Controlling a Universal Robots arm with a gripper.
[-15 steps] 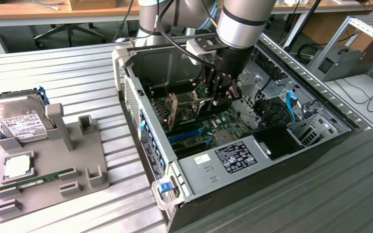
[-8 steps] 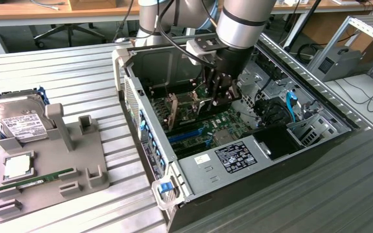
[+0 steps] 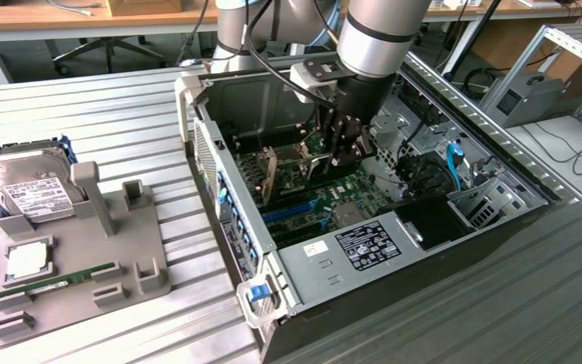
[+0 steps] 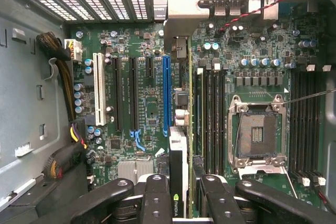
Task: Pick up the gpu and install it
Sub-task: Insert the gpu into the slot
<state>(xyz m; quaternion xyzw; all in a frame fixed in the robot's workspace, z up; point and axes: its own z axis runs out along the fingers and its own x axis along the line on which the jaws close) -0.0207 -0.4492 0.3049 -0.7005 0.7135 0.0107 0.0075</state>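
Note:
In the wrist view the gpu is seen edge-on, a thin dark card with a green logo on its near edge. Its silvery end bracket reaches the case's rear grille. My gripper is shut on it, a black finger on each side. The card hangs upright over the motherboard, just beside the long blue slot; whether it touches a slot I cannot tell. In the exterior view my gripper is deep inside the open computer case, with the gpu below it.
A grey holder on the exterior view's left carries a hard drive, a processor and a green memory stick. Inside the case are an open processor socket, a white slot and cable bundles.

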